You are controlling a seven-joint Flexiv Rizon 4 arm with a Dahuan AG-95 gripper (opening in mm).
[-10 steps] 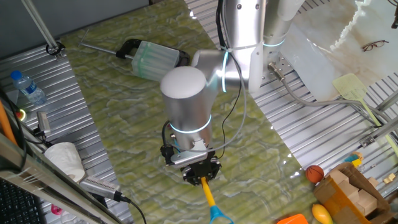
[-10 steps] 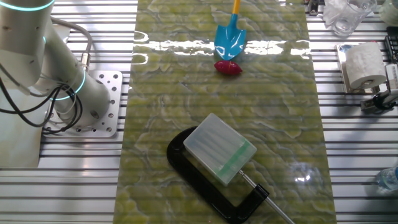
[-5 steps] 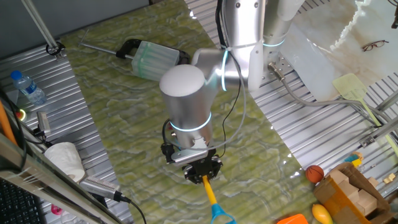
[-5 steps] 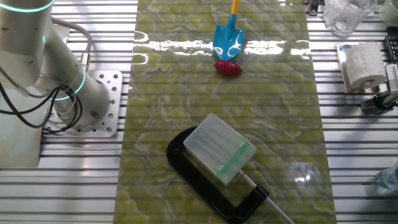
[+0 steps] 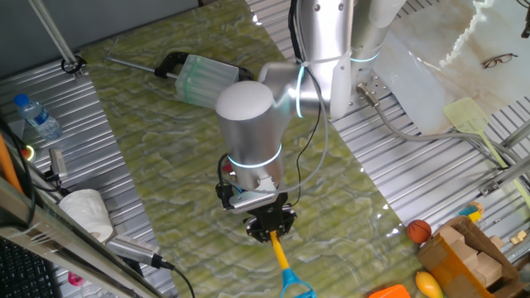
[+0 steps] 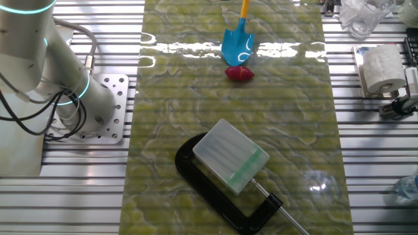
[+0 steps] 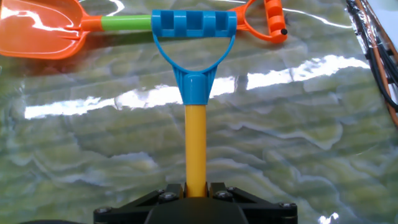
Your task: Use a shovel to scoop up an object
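Shovel (image 5: 281, 263): in one fixed view, only its yellow shaft and the blue D-shaped end showed, running out from under the gripper (image 5: 270, 232) toward the lower edge of the green marbled mat (image 5: 141, 157). The gripper was closed on the shaft, below the silver arm (image 5: 248, 124). Up the mat from the shovel lay a pale translucent block held in a black C-clamp. Off the mat, to the right of the shovel's end, sat an orange ball (image 5: 419, 230); to its left stood a paper roll (image 5: 87, 212).

In the other fixed view, the blue blade (image 6: 236, 46) pointed down the mat, tip just at the dark red oval object (image 6: 239, 73), which lay on the mat directly below the blade; whether they touched could not be told. The block (image 6: 232, 156) lay well apart from the blade, lower on the mat. The arm's base (image 6: 46, 72) stood left of the mat.

In the hand view, the yellow shaft (image 7: 196, 146) rose from between the closed fingers (image 7: 165, 200) to the blue D-shaped end (image 7: 194, 37). Just beyond that end lay an orange toy shovel (image 7: 43, 30) with a green shaft, crosswise.
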